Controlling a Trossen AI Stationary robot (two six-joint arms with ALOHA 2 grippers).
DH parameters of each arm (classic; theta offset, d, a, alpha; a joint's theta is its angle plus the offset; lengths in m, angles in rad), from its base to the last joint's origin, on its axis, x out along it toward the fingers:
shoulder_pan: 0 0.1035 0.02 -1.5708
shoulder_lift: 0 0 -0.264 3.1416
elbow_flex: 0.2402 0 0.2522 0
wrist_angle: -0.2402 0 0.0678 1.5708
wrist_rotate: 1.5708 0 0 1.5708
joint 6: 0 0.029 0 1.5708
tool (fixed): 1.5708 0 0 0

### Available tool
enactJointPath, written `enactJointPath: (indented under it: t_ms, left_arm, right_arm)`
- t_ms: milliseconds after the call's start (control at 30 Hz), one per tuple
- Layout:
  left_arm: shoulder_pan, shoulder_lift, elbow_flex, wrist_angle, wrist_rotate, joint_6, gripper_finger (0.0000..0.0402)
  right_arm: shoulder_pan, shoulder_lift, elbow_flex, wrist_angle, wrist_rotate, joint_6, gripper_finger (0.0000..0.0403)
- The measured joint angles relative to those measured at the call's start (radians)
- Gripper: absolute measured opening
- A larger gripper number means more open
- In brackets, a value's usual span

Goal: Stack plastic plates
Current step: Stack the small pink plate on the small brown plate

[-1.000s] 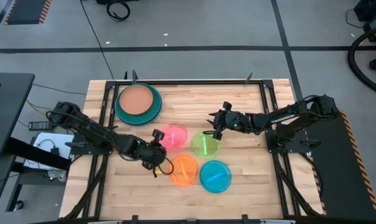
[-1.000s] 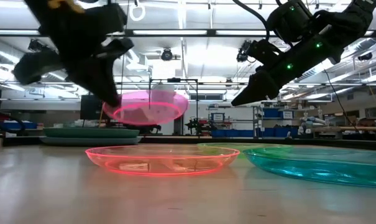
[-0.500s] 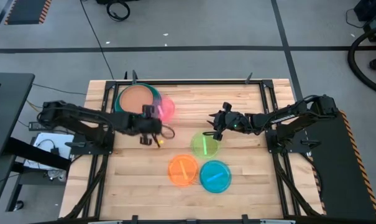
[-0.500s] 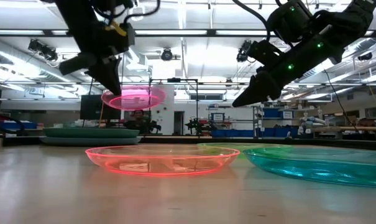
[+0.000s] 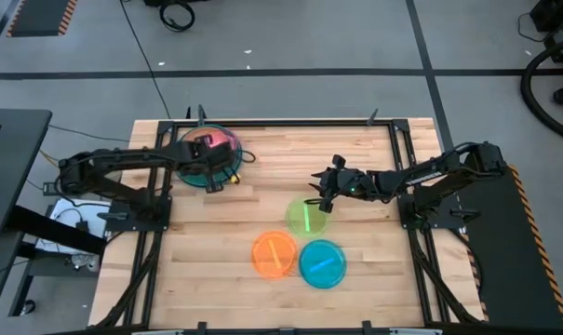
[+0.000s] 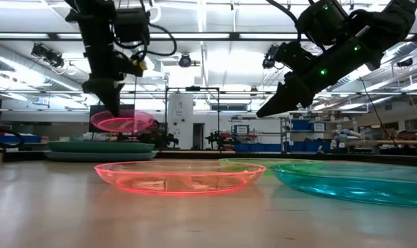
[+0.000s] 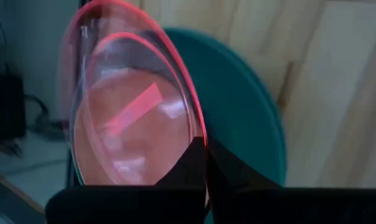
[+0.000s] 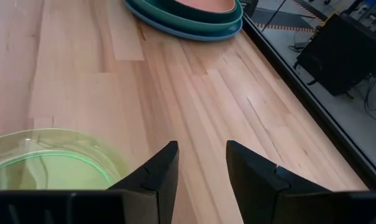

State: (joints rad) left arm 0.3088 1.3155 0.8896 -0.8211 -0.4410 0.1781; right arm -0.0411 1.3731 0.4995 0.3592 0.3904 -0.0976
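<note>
My left gripper [image 5: 209,167] is shut on the translucent pink plate [image 5: 218,147] and holds it over the stack [image 5: 190,166] at the table's far left. That stack [image 8: 188,17] has a blue plate at the bottom, teal above it and tan on top. The green plate [image 5: 306,217], the orange plate [image 5: 274,253] and the light blue plate [image 5: 322,263] lie flat on the table. My right gripper [image 5: 318,191] is open and hovers above the table just beyond the green plate's far edge [image 8: 45,163]. My left gripper pinches the pink plate by its rim [image 7: 202,138], one finger on the inner face and one on the underside. It comes down on the rim from above [image 6: 115,114]. The plate is lifted clear and hangs tilted above the stack [image 6: 101,147].
Black frame rails [image 5: 160,158] run along the table's left and right sides. Bare wood [image 5: 281,154] lies between the stack and my right gripper. The low view looks into a workshop beyond the table.
My left gripper has carried the pink plate from the table's middle, beside the orange plate, up and toward the far left edge. The plate is now over the stack. My right gripper has kept still.
</note>
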Motion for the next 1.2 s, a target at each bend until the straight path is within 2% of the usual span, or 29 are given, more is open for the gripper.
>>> enactJointPath:
  t_ms: [267,433,733,1033,1200]
  left_arm:
    - [0.102,0.0,-0.078,0.047,0.001,-0.035,0.0003]
    - [0.11,0.008,-0.093,0.054,-0.014,-0.034,0.0004]
    - [0.102,0.008,-0.157,0.107,-0.103,-0.01,0.0004]
    - [0.102,0.008,-0.157,0.116,-0.085,-0.011,0.0009]
    - [0.103,0.008,-0.157,0.113,-0.019,-0.017,0.0018]
  right_arm:
    - [0.032,0.0,0.0,0.004,0.0,0.001,0.0145]
    - [0.049,0.0,0.0,0.005,0.004,0.001,0.0145]
    - [0.055,0.0,0.0,0.014,0.008,0.001,0.0145]
    - [0.055,0.0,0.0,0.014,0.008,0.001,0.0145]
    - [0.055,0.0,0.0,0.024,0.008,0.001,0.0145]
